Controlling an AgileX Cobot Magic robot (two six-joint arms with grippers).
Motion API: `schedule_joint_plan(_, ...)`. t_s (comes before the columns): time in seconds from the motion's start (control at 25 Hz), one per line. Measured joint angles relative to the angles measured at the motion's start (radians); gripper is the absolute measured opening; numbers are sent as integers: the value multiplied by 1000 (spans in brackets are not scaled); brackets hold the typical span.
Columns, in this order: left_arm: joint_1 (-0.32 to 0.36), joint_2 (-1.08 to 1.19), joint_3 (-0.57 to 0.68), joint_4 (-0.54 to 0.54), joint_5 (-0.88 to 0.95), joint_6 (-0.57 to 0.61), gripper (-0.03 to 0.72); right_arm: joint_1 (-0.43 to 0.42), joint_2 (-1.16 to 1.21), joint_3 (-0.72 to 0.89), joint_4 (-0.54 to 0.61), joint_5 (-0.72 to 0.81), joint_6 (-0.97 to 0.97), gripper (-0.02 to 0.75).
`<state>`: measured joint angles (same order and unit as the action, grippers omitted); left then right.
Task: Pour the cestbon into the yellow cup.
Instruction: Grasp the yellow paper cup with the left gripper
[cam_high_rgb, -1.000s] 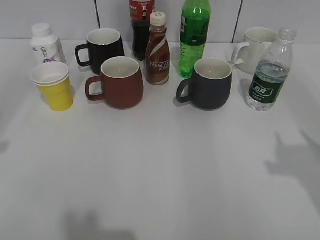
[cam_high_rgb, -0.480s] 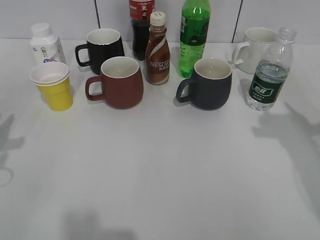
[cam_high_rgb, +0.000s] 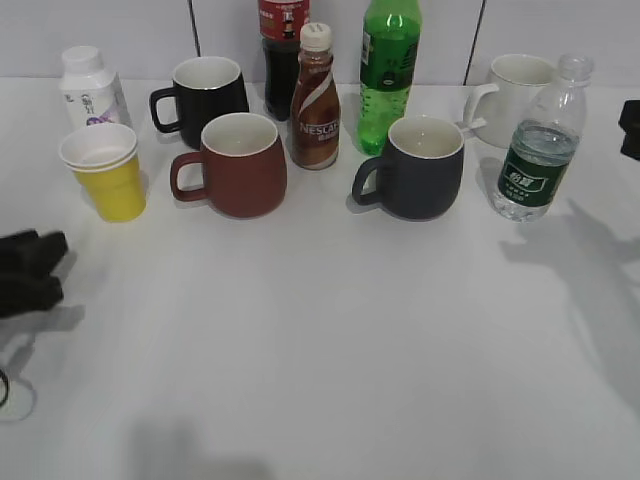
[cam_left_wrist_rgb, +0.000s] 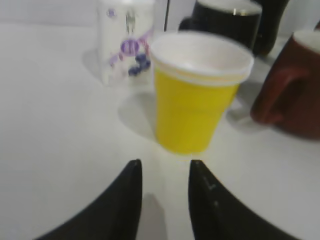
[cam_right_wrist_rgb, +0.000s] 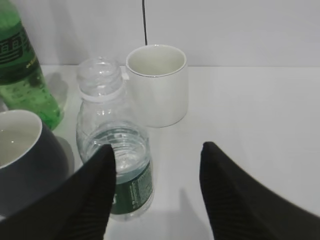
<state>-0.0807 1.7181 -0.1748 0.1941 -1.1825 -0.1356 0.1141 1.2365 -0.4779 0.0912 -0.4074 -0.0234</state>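
Note:
The cestbon (cam_high_rgb: 540, 140), a capless clear bottle with a dark green label, stands upright at the right of the table, right of the dark grey mug. It also shows in the right wrist view (cam_right_wrist_rgb: 116, 165). My right gripper (cam_right_wrist_rgb: 157, 152) is open and empty, its left finger in front of the bottle; only its tip shows at the exterior view's right edge (cam_high_rgb: 630, 130). The yellow cup (cam_high_rgb: 108, 172) stands upright at the left, also in the left wrist view (cam_left_wrist_rgb: 197, 92). My left gripper (cam_left_wrist_rgb: 164, 167) is open and empty, just short of the cup; it enters at the left edge (cam_high_rgb: 35, 270).
A brown mug (cam_high_rgb: 240, 165), a black mug (cam_high_rgb: 208, 95), a dark grey mug (cam_high_rgb: 422, 167) and a white mug (cam_high_rgb: 515, 95) stand on the table. Behind are a Nescafe bottle (cam_high_rgb: 315, 100), a green soda bottle (cam_high_rgb: 388, 70), a cola bottle (cam_high_rgb: 282, 50) and a white bottle (cam_high_rgb: 90, 88).
Both grippers have come into the exterior view: the left one at the left edge below the yellow cup, the right one at the right edge beside the cestbon. The objects have not moved.

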Motion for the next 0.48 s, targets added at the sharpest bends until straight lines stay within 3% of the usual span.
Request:
schedule_joint_plan(0.12,0,84,-22,58,-12,11,303,0,25,23,-9,-69,11,407)
schedule_joint_plan(0.24,0,119,-56,127,-18,60,407,0,56,56,-38,-149,35,407)
schedule_joint_plan(0.48,0,136,-134,117,-25,125,496,0,108,76,-150,-232,110,407)
